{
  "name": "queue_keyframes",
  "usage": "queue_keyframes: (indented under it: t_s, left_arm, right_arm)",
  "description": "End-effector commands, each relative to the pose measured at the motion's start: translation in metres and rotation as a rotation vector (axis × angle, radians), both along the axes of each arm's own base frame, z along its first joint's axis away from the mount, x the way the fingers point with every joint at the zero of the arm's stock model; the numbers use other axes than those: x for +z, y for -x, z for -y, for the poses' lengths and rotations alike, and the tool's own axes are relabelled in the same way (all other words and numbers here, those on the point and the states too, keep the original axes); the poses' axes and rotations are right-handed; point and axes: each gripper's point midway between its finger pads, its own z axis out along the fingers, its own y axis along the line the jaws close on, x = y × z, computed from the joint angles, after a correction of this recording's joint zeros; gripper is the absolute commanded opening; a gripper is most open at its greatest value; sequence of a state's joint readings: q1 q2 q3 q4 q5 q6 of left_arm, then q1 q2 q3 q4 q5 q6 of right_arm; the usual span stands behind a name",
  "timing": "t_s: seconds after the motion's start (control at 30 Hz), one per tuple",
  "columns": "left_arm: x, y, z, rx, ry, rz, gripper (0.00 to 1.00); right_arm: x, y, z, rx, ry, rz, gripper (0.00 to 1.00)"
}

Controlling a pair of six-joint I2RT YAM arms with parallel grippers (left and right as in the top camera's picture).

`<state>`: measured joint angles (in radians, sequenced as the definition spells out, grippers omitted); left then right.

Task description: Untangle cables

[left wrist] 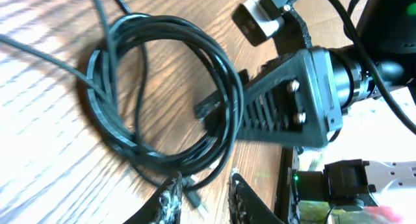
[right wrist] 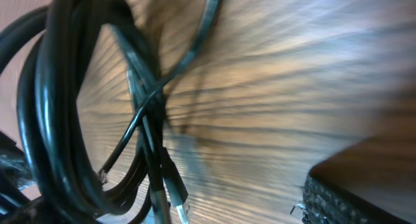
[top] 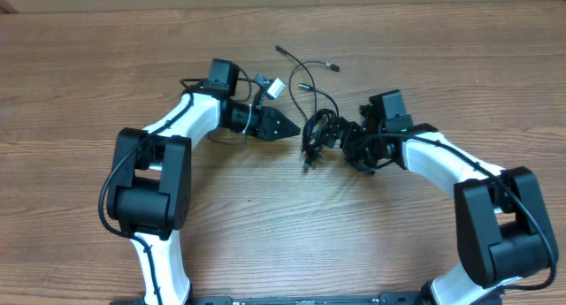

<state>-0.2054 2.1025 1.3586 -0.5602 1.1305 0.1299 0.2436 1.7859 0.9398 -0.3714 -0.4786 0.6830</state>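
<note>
The cables [top: 318, 128] are thin black cords, bunched in a coil at mid-table with loose ends [top: 305, 71] trailing toward the far side. My left gripper [top: 292, 126] sits just left of the coil, slightly open. In the left wrist view the coil [left wrist: 162, 87] lies ahead of the left gripper [left wrist: 203, 198], and a small plug [left wrist: 195, 199] lies on the wood between its fingertips. My right gripper [top: 340, 133] is open wide at the coil's right side, one finger [left wrist: 273, 104] reaching through the loop. The right wrist view shows the cords [right wrist: 58, 107] near the right gripper [right wrist: 172, 191].
A white camera is mounted by the left arm's wrist. The right arm's camera [left wrist: 260, 16] and thick black arm leads sit close behind the coil. Wooden tabletop [top: 265, 217] stretches in front of both arms.
</note>
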Motion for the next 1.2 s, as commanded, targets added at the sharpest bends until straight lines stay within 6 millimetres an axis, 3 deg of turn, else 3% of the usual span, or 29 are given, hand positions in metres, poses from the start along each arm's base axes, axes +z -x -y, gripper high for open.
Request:
queue_keyframes:
  t_s: [0.0,0.3,0.57,0.77,0.87,1.03,1.17]
  left_arm:
    - [-0.004,-0.003,-0.006,0.016,-0.006,-0.015,0.25]
    - [-0.012,-0.006,-0.009,0.032,-0.058,-0.008,0.26]
    - [-0.048,-0.02,-0.029,0.187,-0.313,-0.086,0.27]
    - [-0.054,-0.014,-0.014,0.162,-0.362,-0.062,0.28]
    - [-0.067,-0.015,-0.016,0.206,-0.475,-0.062,0.27]
    - [-0.075,-0.015,-0.017,0.233,-0.559,-0.049,0.28]
    - [-0.075,-0.015,-0.017,0.244,-0.559,-0.062,0.28]
  right_arm:
    - [-0.04,0.022,0.037,-0.119,0.134,-0.152,1.0]
    - [-0.021,0.031,0.062,-0.088,0.281,-0.255,1.0]
    - [0.015,0.03,0.066,-0.006,0.346,-0.288,1.0]
    - [0.026,0.028,0.048,0.169,0.356,-0.207,1.0]
    - [0.035,0.024,0.039,0.188,0.353,-0.17,1.0]
    - [0.062,0.005,0.018,0.205,0.327,-0.021,1.0]
    - [0.073,-0.014,-0.001,0.214,0.274,0.091,1.0]
